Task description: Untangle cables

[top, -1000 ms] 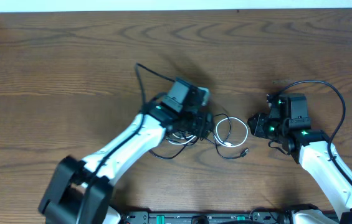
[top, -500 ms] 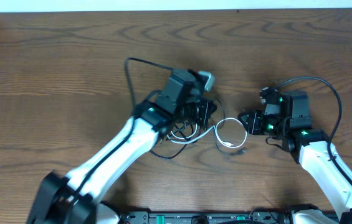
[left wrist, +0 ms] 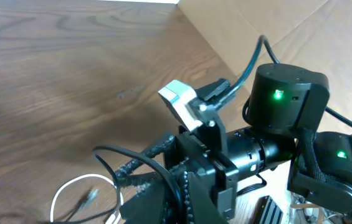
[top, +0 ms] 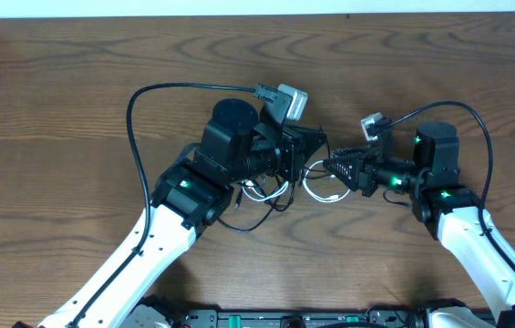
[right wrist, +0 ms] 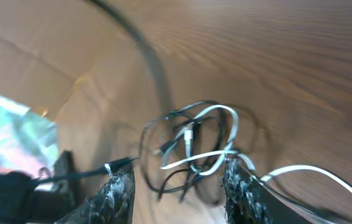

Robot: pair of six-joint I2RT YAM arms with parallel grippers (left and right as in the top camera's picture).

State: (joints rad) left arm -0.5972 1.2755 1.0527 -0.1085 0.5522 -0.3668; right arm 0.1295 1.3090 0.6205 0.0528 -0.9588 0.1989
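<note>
The cables lie tangled mid-table: the white cable [top: 314,193] makes a loop, and the black cable [top: 262,208] trails off to the left under my left arm. My left gripper [top: 310,150] hangs over the tangle, shut on the black cable [left wrist: 121,180], which runs between its fingers. The left gripper [left wrist: 179,199] fills the bottom of the left wrist view, beside the white cable [left wrist: 89,175]. My right gripper [top: 332,168] points left at the loop, close to the left gripper. In the right wrist view the right gripper [right wrist: 182,193] is open, and the white cable [right wrist: 216,111] and black cable [right wrist: 163,140] sit just beyond its fingertips.
The arms' thick black wires arch over the table at the left [top: 134,109] and at the right [top: 487,137]. A cardboard wall [left wrist: 275,25] stands at the table's side. A black rail [top: 312,319] runs along the front edge.
My left gripper has shut on the black cable and swung up and to the right. My right gripper has moved left towards the tangle and opened wider. The white loop has shifted left.
</note>
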